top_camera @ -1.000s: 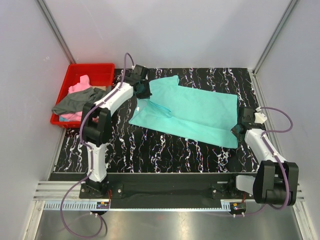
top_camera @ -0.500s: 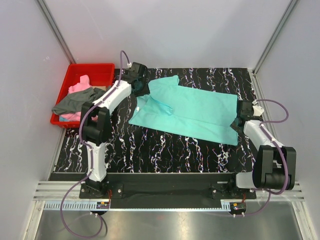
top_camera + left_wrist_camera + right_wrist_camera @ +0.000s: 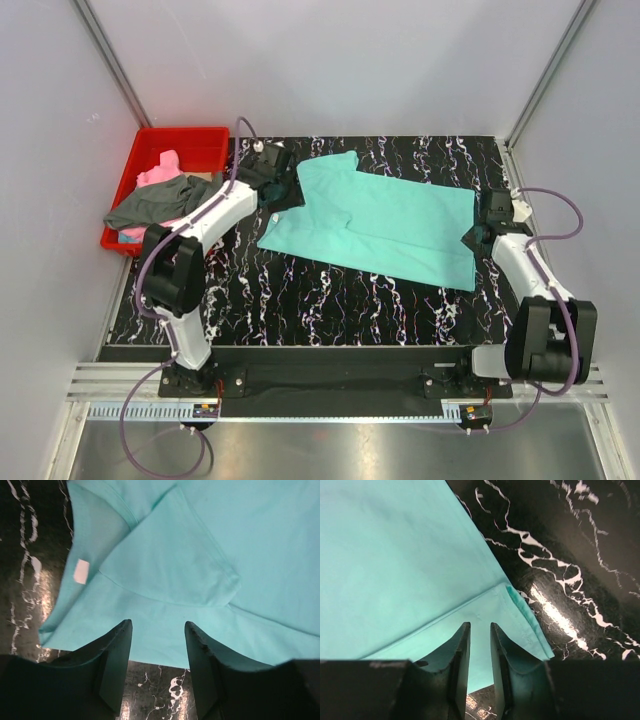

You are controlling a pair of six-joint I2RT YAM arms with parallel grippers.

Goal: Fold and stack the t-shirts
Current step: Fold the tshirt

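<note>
A teal t-shirt lies spread flat on the black marbled table. One sleeve is folded over its body, and a white label shows at the collar. My left gripper hovers over the shirt's left edge; in the left wrist view this gripper is open and empty. My right gripper sits above the shirt's hem corner at the right. In the right wrist view its jaws stand a narrow gap apart, holding nothing. A pink t-shirt and a dark grey t-shirt lie in the bin.
A red plastic bin stands at the table's far left, with the grey shirt draped over its left rim. White walls enclose the table on three sides. Both arm bases sit on the rail at the near edge.
Both grippers have let go of the teal shirt and opened. The lifted sleeve fold at the left now lies flat. The right gripper moved back along the hem; its gap has widened slightly.
</note>
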